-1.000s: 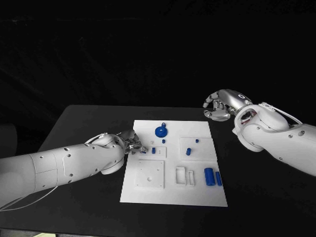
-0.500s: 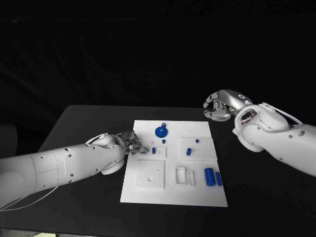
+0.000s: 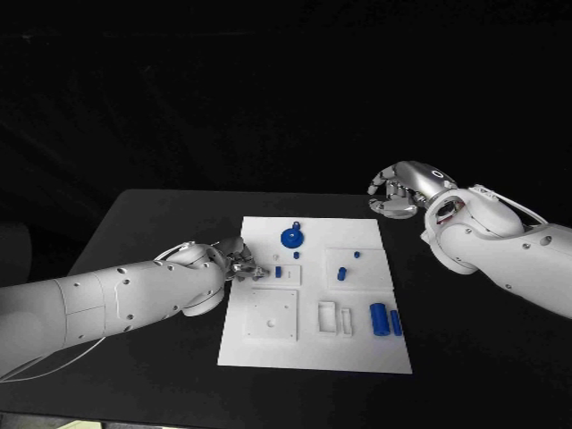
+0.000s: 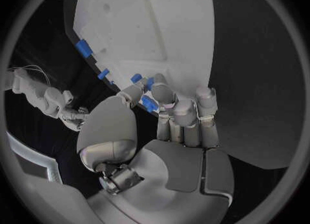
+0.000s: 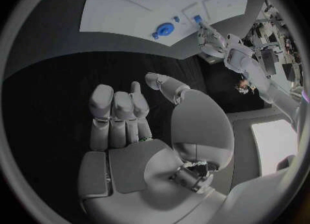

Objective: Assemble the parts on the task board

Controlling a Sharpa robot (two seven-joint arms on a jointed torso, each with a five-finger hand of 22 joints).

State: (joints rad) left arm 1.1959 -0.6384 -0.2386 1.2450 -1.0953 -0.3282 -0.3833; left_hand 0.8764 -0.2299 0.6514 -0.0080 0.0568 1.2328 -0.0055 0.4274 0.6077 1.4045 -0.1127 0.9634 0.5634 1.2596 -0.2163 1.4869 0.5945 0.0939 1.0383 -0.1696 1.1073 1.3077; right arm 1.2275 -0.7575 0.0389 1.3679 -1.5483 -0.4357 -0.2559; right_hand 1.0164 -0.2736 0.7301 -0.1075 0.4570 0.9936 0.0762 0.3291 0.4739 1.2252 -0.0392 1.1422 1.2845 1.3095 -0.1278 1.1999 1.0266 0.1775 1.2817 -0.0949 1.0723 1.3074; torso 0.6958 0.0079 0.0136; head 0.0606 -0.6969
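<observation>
Nothing has shifted since a second ago: left robot hand keeps pinching a small blue part at the task board edge, right robot hand hovers curled, empty, so assembly stalls.

White rectangular task board lies mid-frame on black table. Blue round disc part sits on its upper part; two blue cylinder parts at lower right. Left hand at the board's left edge; right hand above the board's upper-right corner.
</observation>
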